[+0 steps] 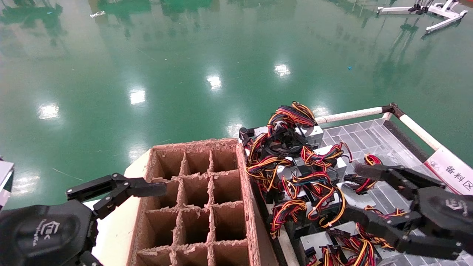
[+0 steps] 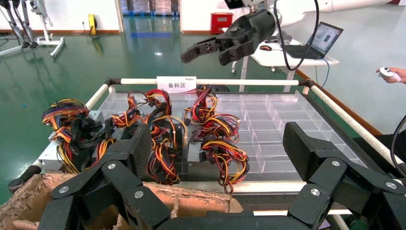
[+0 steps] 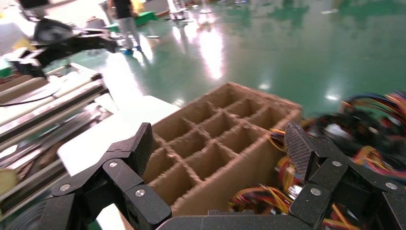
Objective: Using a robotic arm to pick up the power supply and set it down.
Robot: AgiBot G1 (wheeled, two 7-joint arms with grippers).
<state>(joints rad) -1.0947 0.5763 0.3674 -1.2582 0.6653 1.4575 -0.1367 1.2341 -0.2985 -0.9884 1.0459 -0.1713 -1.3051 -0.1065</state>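
Several power supplies [image 1: 295, 173], silver boxes with red, yellow and black wire loops, lie heaped in a clear tray [image 1: 366, 136] on the right. My right gripper [image 1: 351, 191] hangs open just above the near part of the heap. A silver power supply [image 1: 356, 199] and its wires show between its spread fingers. In the right wrist view that gripper [image 3: 219, 141] frames the cardboard box and some wires. My left gripper [image 2: 218, 143] is open and holds nothing. It sits by the box's left side and faces the heap [image 2: 163, 139].
A brown cardboard box with divided cells [image 1: 199, 199] stands on a white table [image 1: 114, 229] between the arms. A white rail [image 1: 351, 114] rims the tray cart, which carries a label [image 1: 451, 170]. A laptop [image 2: 321, 40] and a person's hand [image 2: 390, 74] lie beyond the cart.
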